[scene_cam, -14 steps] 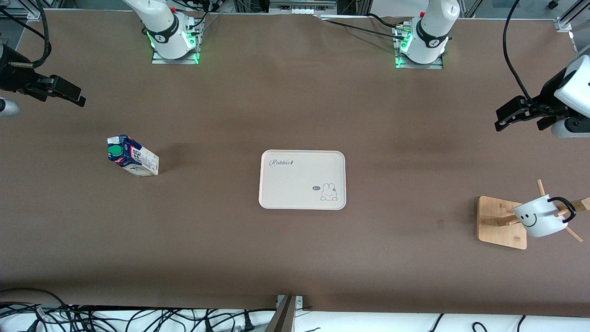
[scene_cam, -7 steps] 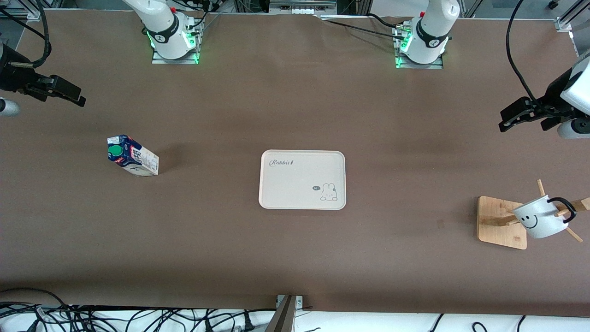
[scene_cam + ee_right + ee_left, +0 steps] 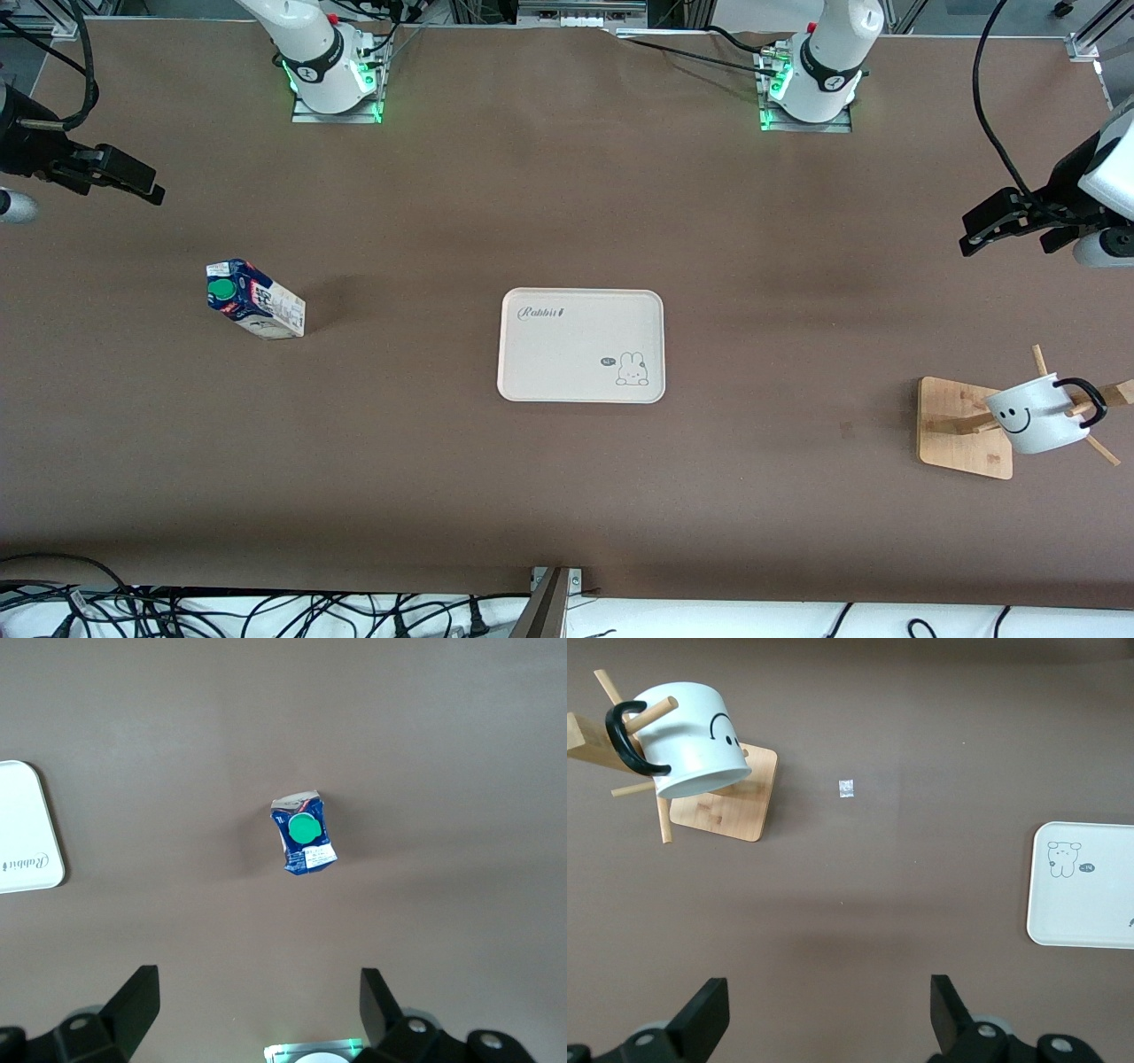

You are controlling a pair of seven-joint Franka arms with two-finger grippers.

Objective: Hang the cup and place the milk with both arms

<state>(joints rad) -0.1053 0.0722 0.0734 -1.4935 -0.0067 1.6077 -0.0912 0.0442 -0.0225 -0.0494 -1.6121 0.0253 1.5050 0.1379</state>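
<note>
The white cup point(image 3: 1036, 416) with a black handle and smiley face hangs on a peg of the wooden rack point(image 3: 964, 428) at the left arm's end of the table; it also shows in the left wrist view point(image 3: 687, 740). The milk carton point(image 3: 255, 299), dark blue and white with a green cap, stands at the right arm's end, also seen in the right wrist view point(image 3: 303, 834). My left gripper point(image 3: 997, 221) is open and empty, up over the table edge. My right gripper point(image 3: 128, 180) is open and empty, up over the other end.
A cream tray point(image 3: 580, 346) with a rabbit drawing lies at the table's middle; its corners show in the left wrist view point(image 3: 1085, 890) and the right wrist view point(image 3: 27, 833). A small scrap point(image 3: 847, 788) lies on the table near the rack. Cables run along the front edge.
My left gripper has drawn back a little toward the left arm's end of the table. The cup sways slightly on its peg. The right arm has not moved.
</note>
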